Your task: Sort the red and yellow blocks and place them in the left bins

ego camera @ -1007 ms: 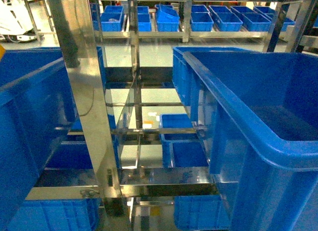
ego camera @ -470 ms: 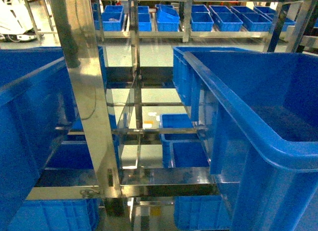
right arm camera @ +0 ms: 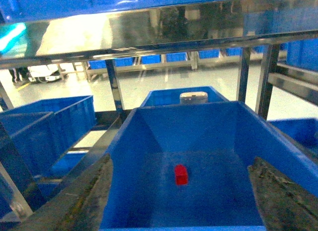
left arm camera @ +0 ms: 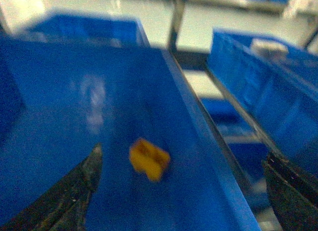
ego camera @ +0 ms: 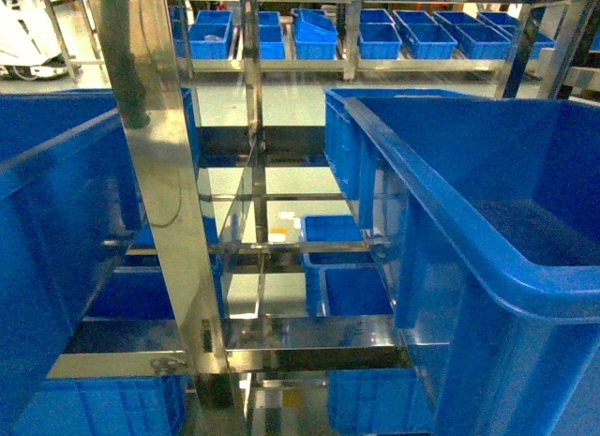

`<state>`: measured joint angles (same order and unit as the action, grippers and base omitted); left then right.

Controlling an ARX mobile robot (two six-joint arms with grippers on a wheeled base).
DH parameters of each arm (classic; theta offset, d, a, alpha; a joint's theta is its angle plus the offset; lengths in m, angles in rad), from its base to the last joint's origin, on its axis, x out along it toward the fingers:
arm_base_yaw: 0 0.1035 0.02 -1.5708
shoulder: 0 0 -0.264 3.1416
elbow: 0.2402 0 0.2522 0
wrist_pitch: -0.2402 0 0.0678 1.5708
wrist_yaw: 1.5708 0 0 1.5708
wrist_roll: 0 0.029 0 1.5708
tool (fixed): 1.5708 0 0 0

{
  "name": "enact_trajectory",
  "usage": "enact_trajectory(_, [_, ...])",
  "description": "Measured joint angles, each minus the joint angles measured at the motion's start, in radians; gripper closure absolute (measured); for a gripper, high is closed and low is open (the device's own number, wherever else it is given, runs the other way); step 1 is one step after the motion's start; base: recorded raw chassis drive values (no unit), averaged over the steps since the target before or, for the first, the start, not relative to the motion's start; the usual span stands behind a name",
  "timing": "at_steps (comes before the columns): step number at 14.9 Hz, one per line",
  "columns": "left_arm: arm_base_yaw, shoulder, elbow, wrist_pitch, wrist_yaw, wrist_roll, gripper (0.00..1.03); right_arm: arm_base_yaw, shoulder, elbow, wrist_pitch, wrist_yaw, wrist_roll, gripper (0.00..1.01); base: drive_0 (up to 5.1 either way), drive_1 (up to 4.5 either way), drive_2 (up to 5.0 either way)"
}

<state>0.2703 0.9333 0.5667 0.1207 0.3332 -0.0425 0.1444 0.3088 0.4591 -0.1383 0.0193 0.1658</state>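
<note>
A yellow block (left arm camera: 149, 159), blurred, shows inside a large blue bin (left arm camera: 74, 92) in the left wrist view. I cannot tell whether it rests on the bin's floor. My left gripper (left arm camera: 181, 201) is open above that bin, the block just ahead of its spread fingers and not between them. In the right wrist view a red block (right arm camera: 181, 175) lies on the floor of another blue bin (right arm camera: 149, 121). My right gripper (right arm camera: 184, 201) is open over the near end of this bin and holds nothing. Neither gripper nor block appears in the head view.
The head view has a big blue bin at the left (ego camera: 56, 202) and one at the right (ego camera: 487, 258), with a steel rack post (ego camera: 173, 220) between them. Smaller blue bins (ego camera: 342, 267) sit on lower shelves. A steel shelf (right arm camera: 149, 27) runs overhead in the right wrist view.
A small yellow patch at the head view's far left edge one second ago is gone. Bins and rack have not moved.
</note>
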Motion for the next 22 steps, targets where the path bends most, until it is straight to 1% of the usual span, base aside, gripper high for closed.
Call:
enact_trajectory(1, [-0.027,-0.035,-0.098,0.214,-0.087,0.017,0.2,-0.047,-0.054,-0.061,0.022,-0.007,-0.076,0.26,0.0,0.0,0.0])
enact_trajectory(2, [-0.058,-0.087,-0.197,0.329,-0.121,0.024,0.33,-0.147,-0.077,-0.117,0.039,-0.01,-0.116,0.39,0.0,0.0,0.0])
enact_trajectory(3, [-0.089,-0.119,-0.253,0.375,-0.143,0.025,0.45,-0.154,-0.09,-0.164,0.048,-0.007,-0.135,0.51,0.0,0.0,0.0])
enact_trajectory(4, [-0.109,-0.153,-0.29,0.381,-0.163,0.025,0.58,-0.142,-0.117,-0.201,0.065,-0.023,-0.146,0.64,0.0,0.0,0.0])
enact_trajectory(5, [-0.123,-0.184,-0.323,0.381,-0.185,0.025,0.69,-0.144,-0.133,-0.222,0.078,-0.019,-0.151,0.75,0.0,0.0,0.0])
enact_trajectory(7, [-0.158,-0.254,-0.389,0.373,-0.22,0.025,0.96,-0.145,-0.169,-0.279,0.095,-0.019,-0.163,1.0,0.0,0.0,0.0])
enact_trajectory(8, [-0.171,-0.283,-0.408,0.366,-0.231,0.026,1.01,-0.145,-0.18,-0.299,0.102,-0.019,-0.162,0.99,0.0,0.0,0.0])
enact_trajectory(9, [-0.196,-0.317,-0.43,0.352,-0.259,0.027,1.01,-0.145,-0.195,-0.32,0.108,-0.019,-0.163,0.99,0.0,0.0,0.0])
enact_trajectory(10, [-0.262,-0.352,-0.45,0.336,-0.325,0.027,1.01,-0.145,-0.206,-0.333,0.114,-0.019,-0.163,0.99,0.0,0.0,0.0])
enact_trajectory(11, [-0.277,-0.378,-0.464,0.326,-0.323,0.029,1.01,-0.145,-0.214,-0.344,0.115,-0.02,-0.163,0.99,0.0,0.0,0.0])
enact_trajectory(12, [-0.274,-0.404,-0.476,0.311,-0.334,0.031,1.01,-0.145,-0.222,-0.356,0.119,-0.019,-0.163,0.99,0.0,0.0,0.0])
enact_trajectory(18, [-0.27,-0.577,-0.53,0.196,-0.335,0.031,1.01,-0.145,-0.261,-0.408,0.13,-0.019,-0.163,0.99,0.0,0.0,0.0])
enact_trajectory(19, [-0.27,-0.597,-0.552,0.208,-0.335,0.032,1.01,-0.145,-0.276,-0.419,0.138,-0.019,-0.163,0.99,0.0,0.0,0.0])
enact_trajectory(20, [-0.27,-0.621,-0.552,0.187,-0.334,0.032,1.01,-0.145,-0.302,-0.445,0.129,-0.023,-0.164,0.99,0.0,0.0,0.0])
enact_trajectory(22, [-0.27,-0.671,-0.552,0.143,-0.335,0.031,1.01,-0.145,-0.302,-0.445,0.14,-0.019,-0.164,0.99,0.0,0.0,0.0])
